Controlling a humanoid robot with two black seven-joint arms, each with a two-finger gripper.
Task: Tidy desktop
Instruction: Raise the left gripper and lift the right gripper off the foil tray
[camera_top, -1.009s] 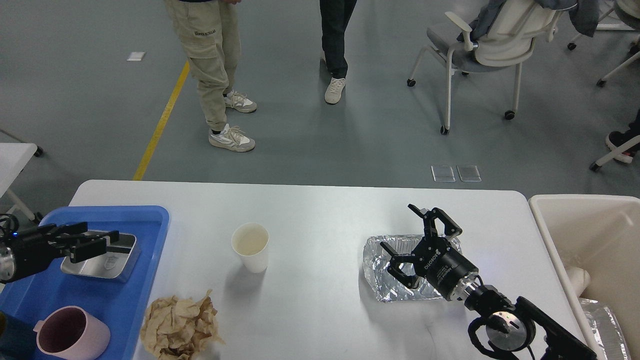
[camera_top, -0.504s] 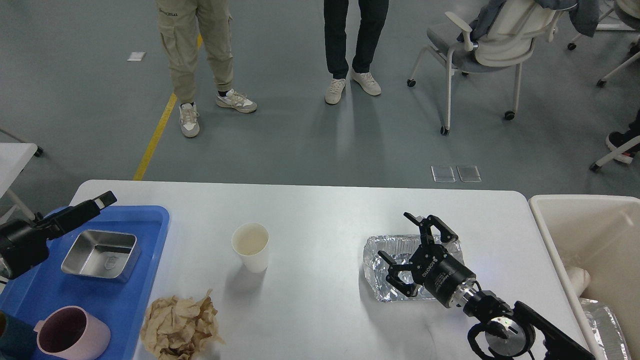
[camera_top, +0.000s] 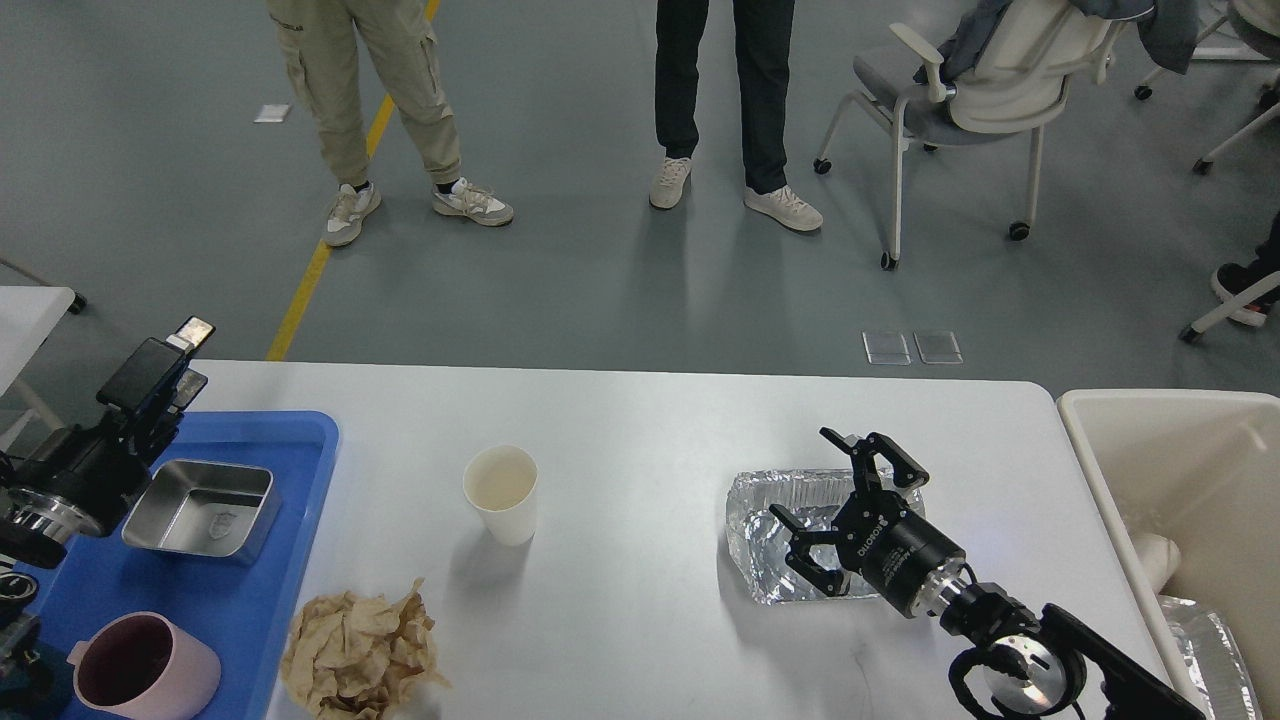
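The white desktop (camera_top: 640, 420) carries a white paper cup (camera_top: 500, 492) left of the middle, a crumpled brown paper wad (camera_top: 358, 652) at the front left, and a silver foil tray (camera_top: 775, 560) at the right. My right gripper (camera_top: 835, 500) is open and empty, its fingers spread over the foil tray; I cannot tell whether they touch it. My left gripper (camera_top: 160, 362) is raised at the far left, pointing level toward the back, above the back corner of the blue tray. It is dark and seen edge-on.
A blue tray (camera_top: 270, 590) at the left holds a steel square container (camera_top: 200, 508) and a pink mug (camera_top: 140, 668). A cream bin (camera_top: 1130, 440) stands off the table's right edge. Two people and a wheeled chair (camera_top: 960, 100) stand beyond the table.
My left gripper has lifted off the steel container and swung up and back to the left. My right gripper shifted slightly over the foil tray. The two people stepped sideways.
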